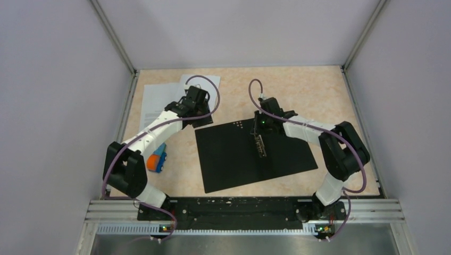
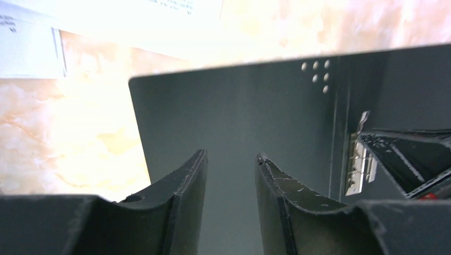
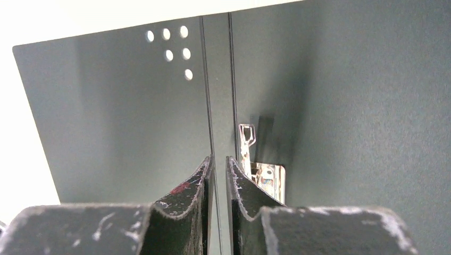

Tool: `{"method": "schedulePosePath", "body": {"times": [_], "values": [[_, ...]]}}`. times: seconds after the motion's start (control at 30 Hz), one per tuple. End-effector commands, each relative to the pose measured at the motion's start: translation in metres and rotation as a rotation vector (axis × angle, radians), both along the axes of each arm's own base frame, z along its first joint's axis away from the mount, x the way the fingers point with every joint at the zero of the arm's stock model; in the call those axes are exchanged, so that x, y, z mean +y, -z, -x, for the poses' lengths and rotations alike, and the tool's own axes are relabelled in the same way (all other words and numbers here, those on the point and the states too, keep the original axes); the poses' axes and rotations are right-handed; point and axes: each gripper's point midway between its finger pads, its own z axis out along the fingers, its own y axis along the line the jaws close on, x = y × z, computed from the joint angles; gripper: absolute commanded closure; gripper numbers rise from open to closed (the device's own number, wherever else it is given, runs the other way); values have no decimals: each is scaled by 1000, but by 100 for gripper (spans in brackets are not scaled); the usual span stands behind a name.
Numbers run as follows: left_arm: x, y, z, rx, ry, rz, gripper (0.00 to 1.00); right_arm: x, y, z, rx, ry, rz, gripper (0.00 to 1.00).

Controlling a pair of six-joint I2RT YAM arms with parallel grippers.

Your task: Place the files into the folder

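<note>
The folder (image 1: 228, 154) lies open on the table, black inside up, with its metal spine clip (image 1: 260, 146) along the middle fold. The files (image 1: 159, 95) are white printed sheets at the back left, partly under my left arm. My left gripper (image 1: 199, 118) hovers over the folder's back left corner. In the left wrist view it (image 2: 231, 155) is open and empty above the black cover (image 2: 239, 106), with the files (image 2: 32, 53) beyond. My right gripper (image 3: 218, 158) hangs over the spine beside the clip (image 3: 266, 175), jaws nearly together, holding nothing.
A small orange-and-blue object (image 1: 156, 161) lies on the table left of the folder, near the left arm's elbow. Grey walls enclose the table on the left, back and right. A metal rail (image 1: 239, 210) runs along the near edge.
</note>
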Motion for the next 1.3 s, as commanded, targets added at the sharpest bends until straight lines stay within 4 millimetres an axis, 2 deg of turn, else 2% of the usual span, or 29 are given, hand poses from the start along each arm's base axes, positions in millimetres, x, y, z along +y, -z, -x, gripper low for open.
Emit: {"method": "schedulePosePath", "body": {"times": [0.0, 0.1, 0.23, 0.3, 0.37, 0.5, 0.6, 0.63, 0.7, 0.73, 0.83, 1.0, 1.27], "values": [[2, -46, -30, -111, -37, 92, 56, 7, -28, -31, -98, -8, -15, 84], [20, -58, -53, -172, -106, 89, 51, 15, -47, -39, -128, -16, -50, 75], [68, -63, -93, -236, -217, 38, 39, 36, -62, -54, -127, -31, -113, 44], [96, -60, -110, -250, -272, -2, 33, 48, -73, -69, -143, -36, -145, 32], [120, -55, -125, -270, -304, -27, 26, 59, -78, -83, -153, -37, -167, 25], [162, -36, -151, -242, -376, -37, 23, 80, -80, -113, -164, -39, -201, 20], [174, -13, -163, -184, -367, -17, 23, 95, -78, -135, -178, -33, -202, 20], [188, -8, -165, -165, -387, -19, 23, 99, -77, -142, -181, -32, -204, 20], [199, 2, -166, -132, -395, -21, 23, 111, -72, -152, -181, -38, -214, 20], [207, 6, -164, -117, -406, -18, 23, 116, -63, -156, -169, -41, -217, 20], [214, 20, -162, -78, -405, 39, 24, 136, -55, -164, -166, -62, -238, 20], [209, 39, -154, 11, -362, 204, 26, 166, -44, -169, -153, -95, -277, 21], [195, 65, -135, 87, -362, 293, 25, 179, -23, -169, -119, -106, -276, 23]]}}
